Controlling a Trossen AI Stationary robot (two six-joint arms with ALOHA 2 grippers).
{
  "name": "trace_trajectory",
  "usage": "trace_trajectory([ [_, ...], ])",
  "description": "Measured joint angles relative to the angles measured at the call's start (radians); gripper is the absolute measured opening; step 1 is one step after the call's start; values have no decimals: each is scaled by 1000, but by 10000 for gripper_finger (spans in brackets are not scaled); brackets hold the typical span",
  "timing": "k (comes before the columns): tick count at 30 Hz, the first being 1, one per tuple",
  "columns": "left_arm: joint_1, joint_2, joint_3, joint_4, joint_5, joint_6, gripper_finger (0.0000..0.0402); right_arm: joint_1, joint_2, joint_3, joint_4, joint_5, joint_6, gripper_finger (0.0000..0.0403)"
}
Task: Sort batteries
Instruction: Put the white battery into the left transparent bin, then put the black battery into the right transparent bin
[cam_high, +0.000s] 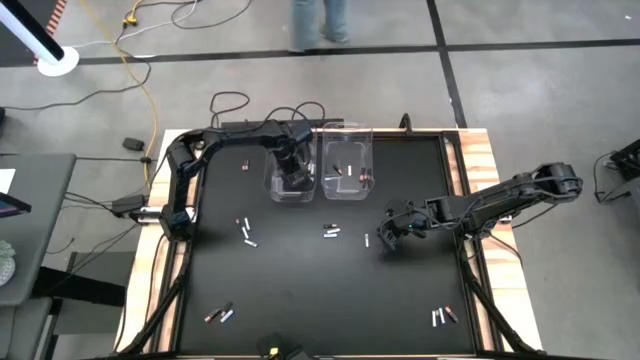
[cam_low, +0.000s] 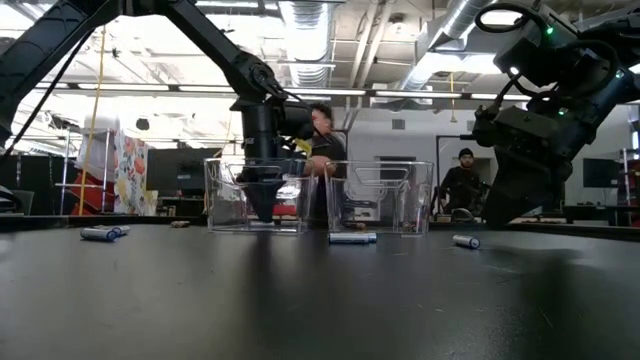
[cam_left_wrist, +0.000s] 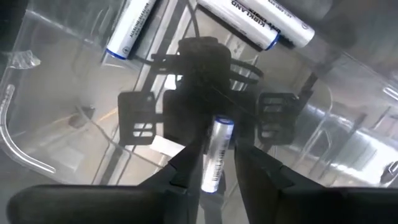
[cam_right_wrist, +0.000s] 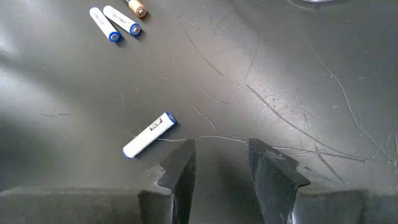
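One white blue-tipped cylindrical battery (cam_left_wrist: 217, 155) sits between the left gripper (cam_left_wrist: 214, 163) fingers, barely parted inside the clear plastic bin (cam_high: 290, 165) for drop-off; right gripper (cam_right_wrist: 221, 165) fingers part open, empty, w/ another white battery (cam_right_wrist: 149, 135) just beside them.

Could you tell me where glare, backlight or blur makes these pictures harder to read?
Low view: bright ceiling lights backlight the arms into silhouettes, and the clear bins reflect on the glossy table. Left wrist view: the bin's clear walls throw reflections around the white battery between the left hand fingers. Right wrist view: soft sheen shows scratches near a white battery.
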Motion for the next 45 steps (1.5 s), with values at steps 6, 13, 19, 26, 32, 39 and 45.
trace_trajectory([
  [6, 0, 0, 0, 2, 2, 4, 142, 0, 0, 0, 0, 0, 0, 163],
  [13, 1, -39, 18, -9, -2, 13, 171, 0, 0, 0, 0, 0, 0, 163],
  [19, 1, -131, 50, -12, -17, 8, 167, 0, 0, 0, 0, 0, -3, 163],
  [26, 6, -281, 52, -27, -140, -56, 158, 0, 0, 0, 0, 0, -3, 163],
  [32, 78, -456, -54, 5, -202, -151, 155, 0, 0, 0, -2, 0, -3, 163],
  [39, 212, -729, -394, 160, -219, -384, 154, 0, 0, 0, -6, 0, -3, 163],
  [45, 287, -831, -581, 226, -232, -525, 154, 0, 0, 0, -6, 0, -2, 163],
])
